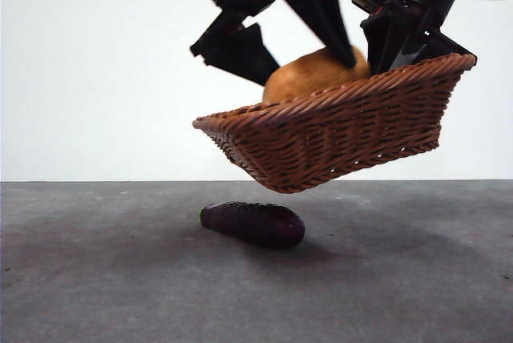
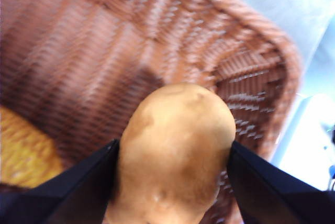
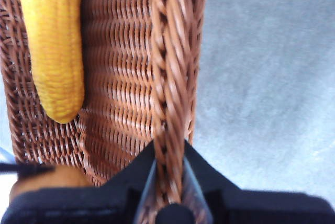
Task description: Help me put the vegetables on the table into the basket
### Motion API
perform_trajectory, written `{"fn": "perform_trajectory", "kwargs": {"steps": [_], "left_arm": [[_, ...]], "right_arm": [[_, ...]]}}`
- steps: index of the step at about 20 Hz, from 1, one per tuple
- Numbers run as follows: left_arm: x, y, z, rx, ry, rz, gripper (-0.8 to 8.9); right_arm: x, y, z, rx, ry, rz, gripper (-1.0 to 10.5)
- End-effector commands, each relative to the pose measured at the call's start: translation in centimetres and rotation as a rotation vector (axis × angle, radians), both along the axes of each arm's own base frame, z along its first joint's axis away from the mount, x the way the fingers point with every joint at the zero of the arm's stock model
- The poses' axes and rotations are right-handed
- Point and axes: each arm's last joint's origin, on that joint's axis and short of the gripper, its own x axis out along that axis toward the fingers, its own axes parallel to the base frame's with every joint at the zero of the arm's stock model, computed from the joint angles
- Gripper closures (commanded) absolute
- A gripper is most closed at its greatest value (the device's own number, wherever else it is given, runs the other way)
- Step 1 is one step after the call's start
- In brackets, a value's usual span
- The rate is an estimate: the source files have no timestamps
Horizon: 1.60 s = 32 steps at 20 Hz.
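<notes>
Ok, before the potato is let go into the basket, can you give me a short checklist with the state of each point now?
1. Left tool holds the potato from both sides: ok.
2. Potato is over the inside of the basket, not outside the rim: ok.
3. Right tool is shut on the basket rim: ok.
4. Basket is level: not ok, in the front view it hangs tilted above the table, one end lower.
5. Corn is already in the basket: ok.
6. All vegetables are in: not ok, the eggplant lies on the table under the basket.
</notes>
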Motion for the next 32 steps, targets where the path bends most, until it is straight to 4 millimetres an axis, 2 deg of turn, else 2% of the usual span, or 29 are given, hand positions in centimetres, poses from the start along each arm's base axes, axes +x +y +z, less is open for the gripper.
{"fn": "perform_trajectory", "kwargs": {"steps": [1, 3, 6, 8, 10, 13, 16, 18, 22, 24, 27, 32], "left_arm": [[0.0, -0.4, 0.1, -0.037, -0.018, -0.002, 2.14], [0.0, -0.4, 0.5, -0.041, -0.024, -0.005, 2.15], [-0.1, 0.3, 1.5, 0.008, -0.098, -0.070, 2.15], [0.1, 1.1, 2.8, 0.111, -0.162, -0.069, 2.15], [0.8, 2.6, 4.6, 0.276, -0.254, 0.057, 2.16], [2.2, 4.4, 5.8, 0.377, -0.343, 0.044, 2.17], [3.8, 5.8, 5.0, 0.401, -0.323, -0.002, 2.17], [4.8, 6.4, 3.8, 0.435, -0.270, -0.017, 2.17], [7.2, 7.1, 0.1, 0.437, 0.001, 0.200, 2.17], [8.1, 6.7, -1.7, 0.429, 0.041, 0.095, 2.21], [7.8, 5.5, -3.6, 0.520, -0.034, -0.254, 2.20], [6.8, 3.9, -4.0, 0.667, -0.256, -0.682, 2.16]], "right_arm": [[-0.1, 0.2, 0.4, 0.018, -0.010, 0.001, 9.6], [-0.1, 0.1, 0.4, 0.016, -0.012, -0.001, 9.6], [0.3, -1.3, 0.4, 0.014, -0.015, -0.035, 9.6], [0.8, -3.2, 0.3, 0.011, -0.018, -0.078, 9.6], [1.1, -5.8, 0.3, 0.003, -0.009, -0.132, 9.6], [1.3, -9.6, 0.2, -0.006, 0.007, -0.211, 9.6], [1.3, -12.4, 0.2, -0.007, 0.010, -0.286, 9.6], [1.2, -13.4, 0.2, -0.006, 0.007, -0.317, 9.6], [1.3, -14.1, 0.3, -0.004, -0.007, -0.331, 9.6], [1.3, -14.1, 0.3, -0.003, -0.012, -0.330, 9.6], [1.4, -14.1, 0.3, -0.003, -0.013, -0.330, 9.6], [1.3, -14.1, 0.3, -0.004, -0.015, -0.323, 9.6]]}}
